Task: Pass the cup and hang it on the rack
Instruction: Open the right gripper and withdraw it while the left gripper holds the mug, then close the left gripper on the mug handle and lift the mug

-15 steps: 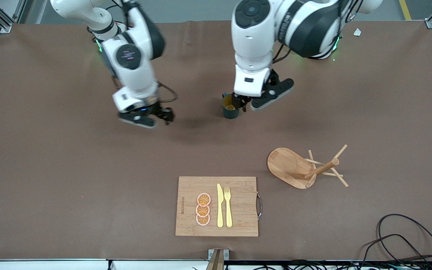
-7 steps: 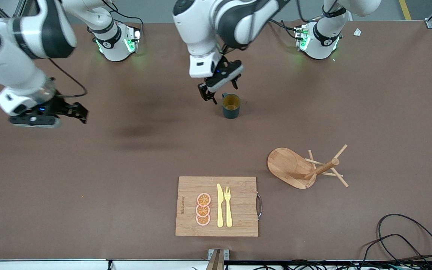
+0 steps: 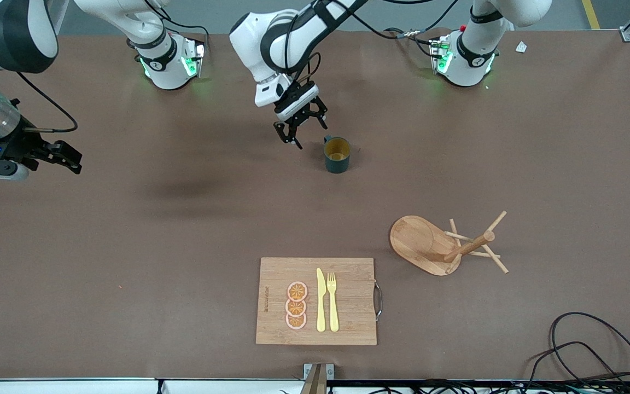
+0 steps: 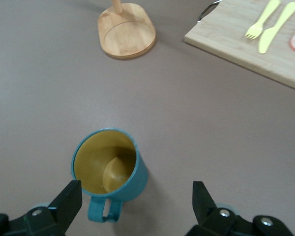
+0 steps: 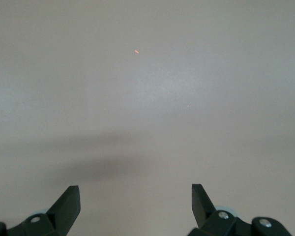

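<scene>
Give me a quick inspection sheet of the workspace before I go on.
Surface: brown table, one red speck.
Job's things: cup upright on the table, unheld; rack standing upright, nearer the camera.
Clutter: cutting board with knife, fork, orange slices.
Grippers: left gripper open, beside the cup; right gripper open, at the right arm's end, moving away.
Cables: black cable at the table's near corner.
Surroundings: grey floor and metal frame parts beyond the table.
</scene>
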### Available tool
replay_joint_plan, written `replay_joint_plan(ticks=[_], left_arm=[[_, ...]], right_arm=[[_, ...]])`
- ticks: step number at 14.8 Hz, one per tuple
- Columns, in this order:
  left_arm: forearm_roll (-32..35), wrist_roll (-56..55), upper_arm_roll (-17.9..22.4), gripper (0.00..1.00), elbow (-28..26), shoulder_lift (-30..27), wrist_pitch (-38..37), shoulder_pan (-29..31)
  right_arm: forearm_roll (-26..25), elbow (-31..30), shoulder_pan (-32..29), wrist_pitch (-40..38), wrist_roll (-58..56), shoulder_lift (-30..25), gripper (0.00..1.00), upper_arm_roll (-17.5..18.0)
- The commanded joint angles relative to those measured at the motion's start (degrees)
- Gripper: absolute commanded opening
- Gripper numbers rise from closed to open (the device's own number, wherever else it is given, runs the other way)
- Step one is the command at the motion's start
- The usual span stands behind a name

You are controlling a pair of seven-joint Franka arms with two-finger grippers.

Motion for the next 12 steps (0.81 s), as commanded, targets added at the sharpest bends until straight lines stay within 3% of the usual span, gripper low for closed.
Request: replay_joint_plan(ticks=[1,5,8,12], left_arm=[[1.4,-3.5,0.4,0.99,-3.5,-1.3,-0.4,-0.1],[4.7,-9.2,0.3,0.97,-5.1,2.6,-0.3,-1.6],[7.1,-11.7,0.3,0.97,-5.0,5.1,0.3,-1.6],[8.5,-13.6,0.3,0.92,-5.0,6.9,0.9,-2.1]], right_arm=[[-0.1,2.5,-1.8,-1.1,-0.6,0.3,1.0,0.3],[0.4,5.7,-3.8,-4.0,-2.8,0.5,1.0,0.8],[6.3,8.1,-11.1,-4.2,-10.9,0.6,1.0,5.4],[8.4,15.7,-11.3,-8.5,-8.6,3.7,1.0,5.8]])
